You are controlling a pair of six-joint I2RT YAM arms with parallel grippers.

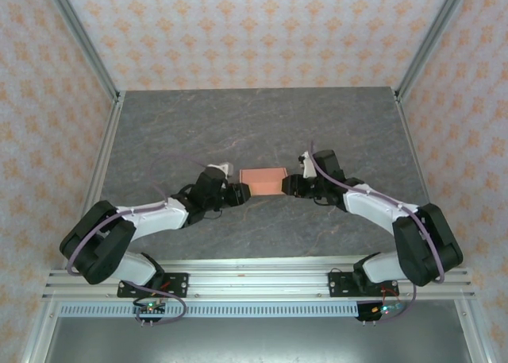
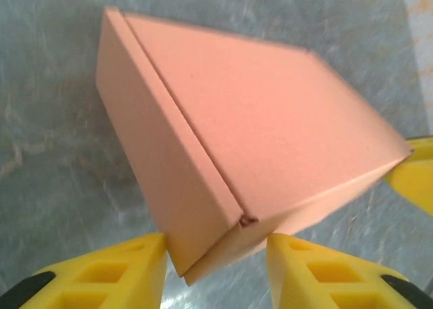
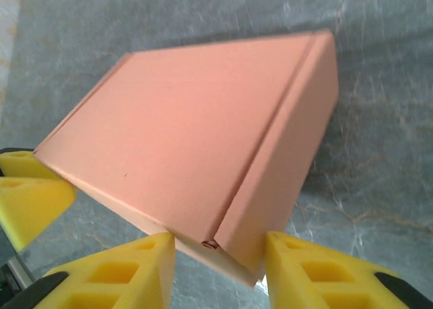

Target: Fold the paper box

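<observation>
The paper box [image 1: 263,180] is a closed, flat salmon-orange box at mid-table, spanning the gap between both grippers. My left gripper [image 1: 240,191] is at its left end and my right gripper [image 1: 290,185] at its right end. In the left wrist view the paper box [image 2: 270,133] has a near corner between the yellow fingers [image 2: 135,268] of the left gripper [image 2: 216,245], which touch it on both sides. The right wrist view has the paper box [image 3: 183,133] caught the same way in the right gripper [image 3: 220,245]. The box looks tilted.
The grey marbled table [image 1: 254,125] lies open behind and in front of the box. Aluminium frame rails [image 1: 103,172] run along its left and right edges, with patterned walls [image 1: 254,29] beyond. The opposite gripper's yellow finger [image 2: 414,177] shows past the box.
</observation>
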